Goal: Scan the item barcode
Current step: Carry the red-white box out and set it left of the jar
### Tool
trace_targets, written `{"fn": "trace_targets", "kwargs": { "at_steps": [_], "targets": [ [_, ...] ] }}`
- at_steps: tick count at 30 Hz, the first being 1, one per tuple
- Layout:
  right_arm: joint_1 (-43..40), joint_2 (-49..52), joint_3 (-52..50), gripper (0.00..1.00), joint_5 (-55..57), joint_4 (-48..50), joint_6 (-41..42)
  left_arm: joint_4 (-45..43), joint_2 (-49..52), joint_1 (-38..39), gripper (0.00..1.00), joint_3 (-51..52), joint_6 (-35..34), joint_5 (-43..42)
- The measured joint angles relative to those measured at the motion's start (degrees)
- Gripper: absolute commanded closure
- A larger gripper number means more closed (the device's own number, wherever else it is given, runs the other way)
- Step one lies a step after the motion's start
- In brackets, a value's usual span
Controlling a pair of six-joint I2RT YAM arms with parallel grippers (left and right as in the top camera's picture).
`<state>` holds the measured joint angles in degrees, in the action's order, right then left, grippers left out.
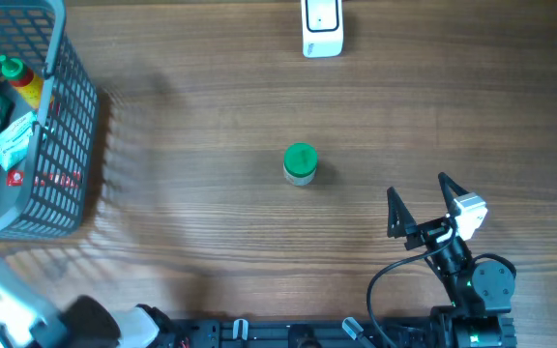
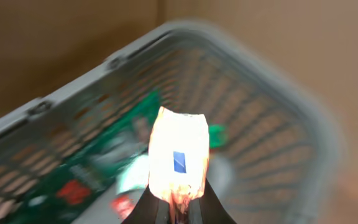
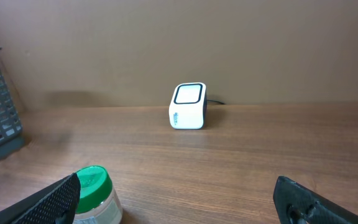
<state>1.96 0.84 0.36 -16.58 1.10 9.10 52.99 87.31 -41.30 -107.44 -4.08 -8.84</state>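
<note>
As the left claw [image 2: 178,200] hangs over the basket: its 2 dark fingers are pressed together on the bottom edge of a pale glare-washed packet [image 2: 178,155] bearing a small blue rectangle. The packet is upright above the grey plastic mesh basket [image 2: 278,81] of green-wrapped goods.
Step in hand: by the look of it, you are carrying that packet from the basket toward the scanner.
Scanner: the white box-shaped barcode reader [image 1: 322,24] sits at the far edge of the wooden table [image 1: 191,222], well apart from the basket.
Barcode: too blurred and overexposed to find. The blue rectangle may be only a label, so turn the packet's faces slowly toward the reader window until 1 reads.
Grip: you have a pinch on the lower edge alone. Move gently, or the packet may swing or slip.
Obstacle: a clear jar with a green lid [image 1: 300,163] stands mid-table, apart from both basket and reader. Carry along the far side and you need not touch it.
Right claw [image 1: 418,186]: spread wide and empty at the front right. Leave it parked.
</note>
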Motion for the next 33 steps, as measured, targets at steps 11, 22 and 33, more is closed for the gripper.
{"fn": "trace_targets", "kwargs": {
  "at_steps": [11, 22, 33],
  "targets": [
    [0.0, 0.0, 0.0, 0.0, 0.0, 0.0, 0.0, 6.1, -9.5, 18.7, 0.96, -0.3, -3.6, -17.5],
    [0.0, 0.0, 0.0, 0.0, 0.1, 0.0, 0.0, 10.6, -7.1, 41.6, 0.96, 13.3, -3.8, -13.3],
    [0.0, 0.0, 0.0, 0.0, 0.1, 0.0, 0.0, 0.7, 3.5, 54.9, 0.96, 33.6, -18.3, 0.8]
  ]
}}
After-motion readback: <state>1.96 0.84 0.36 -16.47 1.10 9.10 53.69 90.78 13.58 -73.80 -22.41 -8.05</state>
